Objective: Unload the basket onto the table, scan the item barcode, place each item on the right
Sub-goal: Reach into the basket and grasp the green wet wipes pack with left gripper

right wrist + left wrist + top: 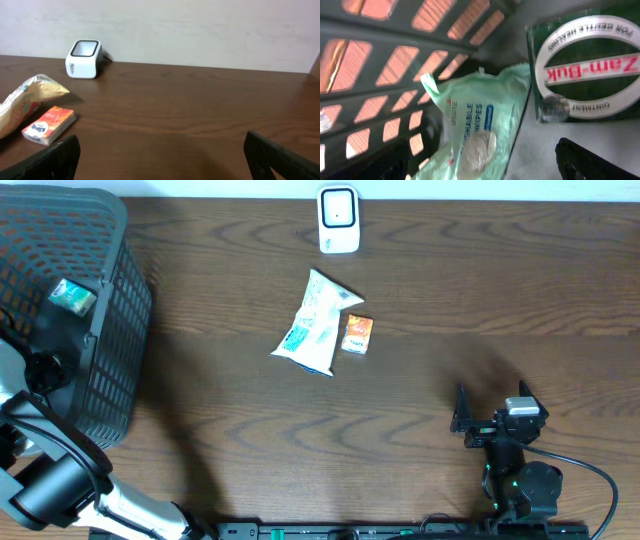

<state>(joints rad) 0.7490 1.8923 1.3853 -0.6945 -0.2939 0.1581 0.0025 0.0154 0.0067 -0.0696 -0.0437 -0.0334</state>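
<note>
At the far left of the table (480, 280) a dark slatted basket (110, 370) is seen, and the left gripper (68, 308) is lowered inside it. In the left wrist view two items are shown on the basket floor: a pale green wipes pack (480, 115) in the middle, lying against the slatted wall, and a dark green Zam-Buk box (585, 65) just to the right of it, with its print upside down. The jaws of the left gripper are spread wide and nothing is clasped by them. Only one dark fingertip (590, 160) is clearly seen, at the near right, and it is apart from the box. Whether the wipes pack is touched cannot be told. The white scanner (338, 220) is placed at the far edge of the table, near the middle. Between the scanner and the near edge a white and teal pouch (315, 323) is laid flat, and a small orange packet (357, 335) is found just beside it on the right. The right gripper (492, 408) is held at the near right, well apart from these items, with its jaws fully released and nothing between them.
</note>
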